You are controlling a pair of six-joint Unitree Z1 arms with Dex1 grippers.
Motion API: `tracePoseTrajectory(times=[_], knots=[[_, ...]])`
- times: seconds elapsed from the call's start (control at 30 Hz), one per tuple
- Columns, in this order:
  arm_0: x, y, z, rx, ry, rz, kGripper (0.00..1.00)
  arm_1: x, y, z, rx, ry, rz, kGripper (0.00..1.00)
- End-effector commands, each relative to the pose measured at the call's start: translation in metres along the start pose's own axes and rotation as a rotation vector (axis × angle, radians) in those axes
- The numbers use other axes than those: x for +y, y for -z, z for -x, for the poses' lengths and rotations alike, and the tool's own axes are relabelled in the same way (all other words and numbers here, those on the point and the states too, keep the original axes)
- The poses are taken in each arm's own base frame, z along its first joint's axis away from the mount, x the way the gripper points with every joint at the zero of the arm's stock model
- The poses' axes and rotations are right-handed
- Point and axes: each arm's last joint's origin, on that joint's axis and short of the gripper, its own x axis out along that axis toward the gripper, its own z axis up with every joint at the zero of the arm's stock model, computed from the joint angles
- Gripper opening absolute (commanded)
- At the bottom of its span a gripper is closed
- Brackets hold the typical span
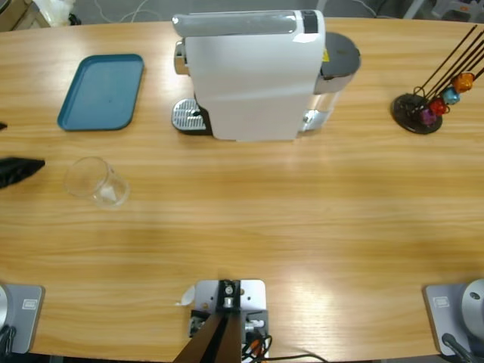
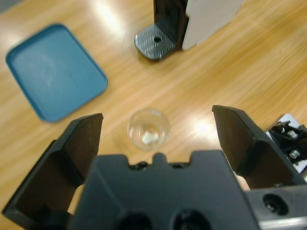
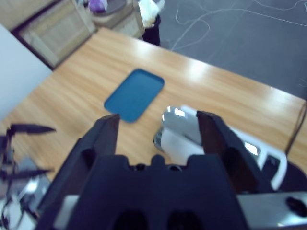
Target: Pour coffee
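A clear glass cup (image 1: 97, 181) stands on the wooden table (image 1: 302, 219), left of centre. My left gripper (image 1: 17, 147) enters at the left edge, just short of it. In the left wrist view the glass cup (image 2: 148, 129) lies ahead between the jaws of the left gripper (image 2: 156, 117), which is open and apart from it. Only a whitish glint shows in the glass; no amber coffee is visible. The white coffee machine (image 1: 253, 76) stands at the back, its metal drip tray (image 1: 189, 116) bare. My right gripper (image 3: 159, 119) is open, high to the right of the coffee machine (image 3: 184, 136), and out of the high view.
A teal tray (image 1: 102, 91) lies behind the glass at the back left, and shows in both wrist views as the teal tray (image 2: 55, 72) (image 3: 134, 95). A black capsule stand (image 1: 417, 113) with coloured capsules (image 1: 446, 97) is at the back right.
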Motion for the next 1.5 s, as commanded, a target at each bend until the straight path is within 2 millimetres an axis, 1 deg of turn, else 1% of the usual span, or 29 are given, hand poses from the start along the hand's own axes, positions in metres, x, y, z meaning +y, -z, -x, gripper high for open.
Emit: tracePoseTrajectory(times=[0.03,0.13,0.23,0.3,0.37,0.57,0.7,0.83,1.07,1.17,1.33,1.37,1.43,1.5], knots=[[0.002,0.056,-0.019,0.085,0.026,0.129,1.000,-0.006,0.068,0.032,0.145,0.021,0.031,1.000],[0.002,0.060,-0.030,0.084,-0.016,0.142,1.000,-0.011,0.086,0.039,0.182,0.026,0.019,1.000],[-0.004,0.054,-0.060,0.168,-0.057,0.126,1.000,-0.016,0.089,0.047,0.185,0.028,0.014,1.000],[-0.006,0.056,-0.071,0.174,-0.065,0.125,1.000,-0.017,0.089,0.051,0.183,0.028,0.013,1.000],[-0.005,0.059,-0.075,0.173,-0.086,0.122,1.000,-0.018,0.091,0.052,0.188,0.031,0.002,1.000],[-0.006,0.064,-0.087,0.180,-0.101,0.150,1.000,-0.020,0.101,0.046,0.219,0.044,-0.010,1.000],[-0.009,0.069,-0.103,0.215,-0.113,0.170,1.000,-0.020,0.103,0.045,0.226,0.046,-0.012,1.000],[-0.010,0.069,-0.114,0.234,-0.140,0.168,1.000,-0.021,0.108,0.042,0.236,0.045,-0.018,1.000],[-0.008,0.073,-0.119,0.199,-0.175,0.168,0.997,-0.021,0.112,0.041,0.252,0.030,-0.021,1.000],[-0.007,0.074,-0.119,0.199,-0.179,0.162,0.928,-0.020,0.115,0.038,0.258,0.028,-0.028,1.000],[-0.007,0.075,-0.119,0.191,-0.186,0.157,0.739,-0.019,0.115,0.036,0.262,0.018,-0.033,1.000],[-0.006,0.076,-0.119,0.192,-0.186,0.159,0.715,-0.019,0.115,0.036,0.261,0.018,-0.033,1.000],[-0.006,0.077,-0.119,0.186,-0.184,0.161,0.630,-0.019,0.115,0.036,0.261,0.012,-0.034,1.000],[-0.006,0.079,-0.121,0.185,-0.184,0.160,0.606,-0.019,0.116,0.036,0.265,0.009,-0.034,1.000]])
